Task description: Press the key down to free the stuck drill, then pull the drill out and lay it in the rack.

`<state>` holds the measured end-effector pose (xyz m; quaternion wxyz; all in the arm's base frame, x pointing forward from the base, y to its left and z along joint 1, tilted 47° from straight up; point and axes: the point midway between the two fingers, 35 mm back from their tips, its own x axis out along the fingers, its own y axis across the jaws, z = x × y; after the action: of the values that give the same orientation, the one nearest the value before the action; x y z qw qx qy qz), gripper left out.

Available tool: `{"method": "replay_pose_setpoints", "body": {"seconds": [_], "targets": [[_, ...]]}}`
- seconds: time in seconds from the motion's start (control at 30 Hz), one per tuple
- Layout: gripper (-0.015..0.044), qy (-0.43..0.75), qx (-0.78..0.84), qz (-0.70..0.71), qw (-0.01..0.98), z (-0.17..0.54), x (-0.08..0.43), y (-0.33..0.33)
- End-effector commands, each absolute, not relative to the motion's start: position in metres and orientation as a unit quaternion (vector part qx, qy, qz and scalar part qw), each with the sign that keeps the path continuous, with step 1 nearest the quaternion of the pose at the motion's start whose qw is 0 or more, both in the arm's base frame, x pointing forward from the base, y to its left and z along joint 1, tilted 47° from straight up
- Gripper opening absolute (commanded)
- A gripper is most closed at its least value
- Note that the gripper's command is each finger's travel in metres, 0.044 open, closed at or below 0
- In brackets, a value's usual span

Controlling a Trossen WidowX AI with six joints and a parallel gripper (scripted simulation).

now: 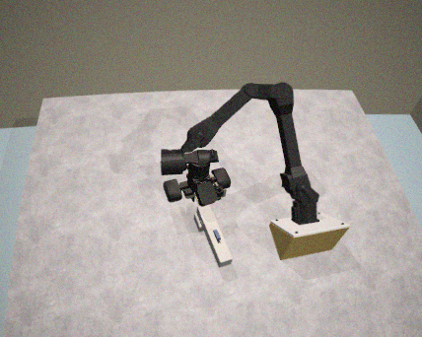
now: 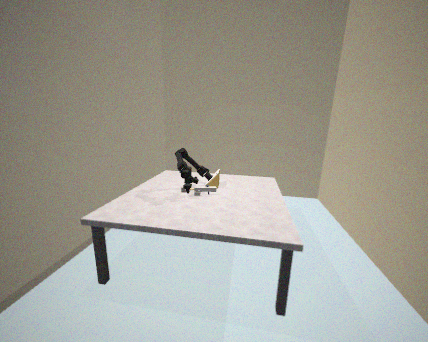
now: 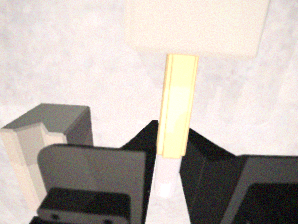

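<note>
Drill [image 3: 177, 105], as I judge the yellow rod, lies mid-frame in the wrist view, its upper end at the pale block [image 1: 220, 247] [image 2: 206, 189] [image 3: 195, 25]. Gripper fingers are clamped on its lower part, one each side, presumably to draw it straight out. At lower left, a notched grey holder [image 3: 65, 117], likely the rack, would cradle it afterwards. Whether the lock is released, I cannot tell.

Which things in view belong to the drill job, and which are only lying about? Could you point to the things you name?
Job: gripper [image 1: 197, 201] [image 2: 187, 190] [image 3: 165, 126]; yellow drill [image 2: 191, 189] [image 3: 178, 100]; pale holder [image 1: 211, 224] [image 2: 205, 189] [image 3: 200, 25]; blue key [image 1: 217, 235], probably; notched block [image 1: 198, 222] [image 2: 197, 193] [image 3: 65, 117], perhaps the rack.
Lying about: none identified; the wedge mount [image 1: 307, 243] [image 2: 214, 181] supports the arm.
</note>
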<state>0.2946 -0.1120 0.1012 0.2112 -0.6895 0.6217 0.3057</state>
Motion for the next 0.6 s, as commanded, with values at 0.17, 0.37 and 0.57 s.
{"method": "replay_pose_setpoints", "body": {"seconds": [0.17, 0.37, 0.57], "targets": [[0.0000, 0.622, -0.689, 0.307, 0.211, 0.1023, 0.2942, -0.1110], [0.0000, 0.622, -0.688, 0.307, 0.211, 0.1031, 0.2935, -0.1103], [0.0000, 0.622, -0.688, 0.307, 0.211, 0.1038, 0.2933, -0.1096]]}}
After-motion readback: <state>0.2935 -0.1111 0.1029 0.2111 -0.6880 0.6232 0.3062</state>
